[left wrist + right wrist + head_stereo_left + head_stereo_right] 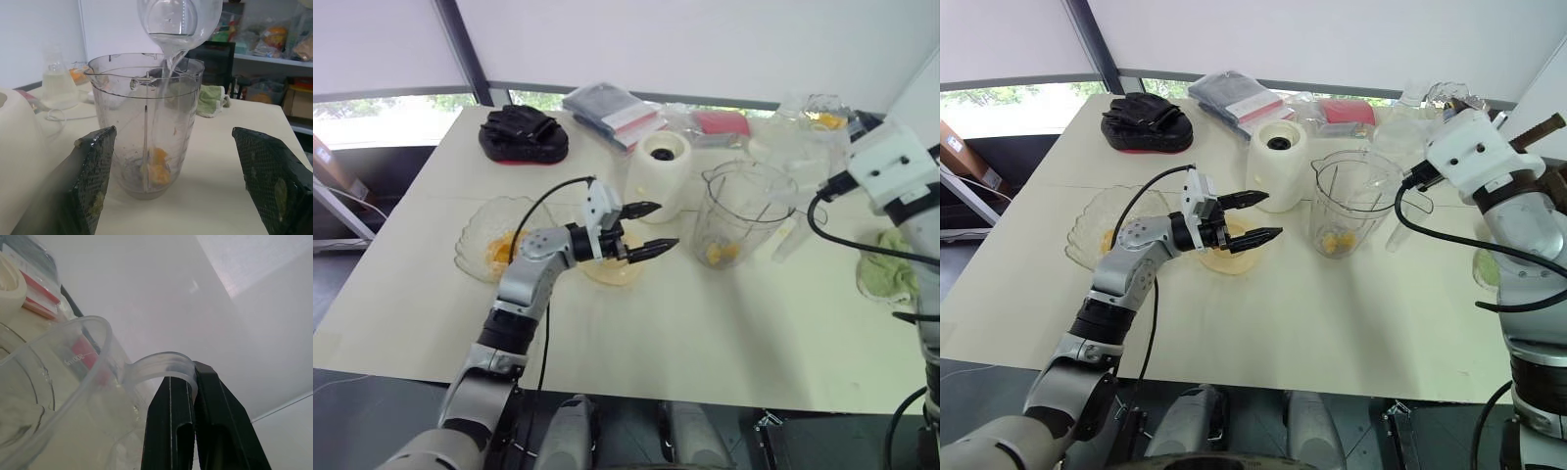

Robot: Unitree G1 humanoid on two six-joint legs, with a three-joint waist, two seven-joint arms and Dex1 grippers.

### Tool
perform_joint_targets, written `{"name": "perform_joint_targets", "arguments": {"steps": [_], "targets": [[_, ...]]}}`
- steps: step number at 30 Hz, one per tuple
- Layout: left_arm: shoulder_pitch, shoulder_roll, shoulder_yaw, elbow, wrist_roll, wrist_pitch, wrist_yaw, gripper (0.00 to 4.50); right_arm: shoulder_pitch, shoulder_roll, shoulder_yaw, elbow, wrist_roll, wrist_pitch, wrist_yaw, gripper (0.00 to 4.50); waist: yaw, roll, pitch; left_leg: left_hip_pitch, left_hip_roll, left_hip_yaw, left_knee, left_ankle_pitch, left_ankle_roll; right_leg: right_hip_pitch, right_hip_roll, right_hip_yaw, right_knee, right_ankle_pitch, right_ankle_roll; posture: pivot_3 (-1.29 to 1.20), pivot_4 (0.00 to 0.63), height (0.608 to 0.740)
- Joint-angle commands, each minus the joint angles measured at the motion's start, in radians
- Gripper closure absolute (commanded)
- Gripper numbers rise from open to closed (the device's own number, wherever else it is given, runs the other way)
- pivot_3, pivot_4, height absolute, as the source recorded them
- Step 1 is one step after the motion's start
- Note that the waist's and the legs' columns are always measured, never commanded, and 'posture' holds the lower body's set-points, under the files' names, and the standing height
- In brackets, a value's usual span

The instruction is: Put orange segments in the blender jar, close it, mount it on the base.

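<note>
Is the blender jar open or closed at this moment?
Open. The jar has no lid, and water from the tipped cup streams through its mouth onto the orange pieces at the bottom.

Cream table (734, 343), white blinds (705, 39) above a daylit window strip (382, 110), dark floor (342, 421), cluttered shelves (274, 49).

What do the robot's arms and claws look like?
Both arms are silver-grey jointed segments with black bands, each trailing a looping black cable. The left arm ends in a white wrist block and the left claw: two black tapering fingers with mesh-textured pads. The right arm carries a bulkier white housing; the right claw is black too.
</note>
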State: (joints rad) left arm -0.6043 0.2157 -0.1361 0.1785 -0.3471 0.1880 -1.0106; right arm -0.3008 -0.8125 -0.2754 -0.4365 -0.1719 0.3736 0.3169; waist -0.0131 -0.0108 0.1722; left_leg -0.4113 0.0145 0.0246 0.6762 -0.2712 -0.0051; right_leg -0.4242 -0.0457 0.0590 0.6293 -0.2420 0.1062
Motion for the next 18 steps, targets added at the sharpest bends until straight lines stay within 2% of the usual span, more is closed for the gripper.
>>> {"name": "perform_joint_targets", "arguments": {"steps": [1,12,18], "targets": [[-0.027,0.002,0.0,-0.017,-0.007,-0.009,-0.01,0.56,-0.041,0.089,-0.106,-0.046,0.059,0.123,-0.054,4.47,0.0,0.0,0.0,0.0,0.0,0.0,0.0,0.0,0.0,0.0,0.0,0.0,0.0,0.0,0.0,0.0,0.15,0.74],[-0.035,0.001,-0.007,-0.003,-0.001,-0.012,-0.024,0.56,-0.213,0.408,-0.409,-0.17,0.267,0.654,-0.209,4.47,-0.001,0.001,0.0,0.0,0.001,-0.001,0.0,0.0,0.0,0.0,0.0,0.0,0.001,0.0,0.0,0.0,0.15,0.74],[-0.036,0.003,-0.011,-0.001,0.0,-0.009,-0.033,0.56,-0.27,0.558,-0.622,-0.216,0.357,0.692,-0.314,4.47,-0.002,0.001,0.0,0.0,0.001,-0.001,-0.001,0.0,0.0,0.0,0.0,0.0,0.001,0.0,0.0,0.0,0.15,0.74]]}}
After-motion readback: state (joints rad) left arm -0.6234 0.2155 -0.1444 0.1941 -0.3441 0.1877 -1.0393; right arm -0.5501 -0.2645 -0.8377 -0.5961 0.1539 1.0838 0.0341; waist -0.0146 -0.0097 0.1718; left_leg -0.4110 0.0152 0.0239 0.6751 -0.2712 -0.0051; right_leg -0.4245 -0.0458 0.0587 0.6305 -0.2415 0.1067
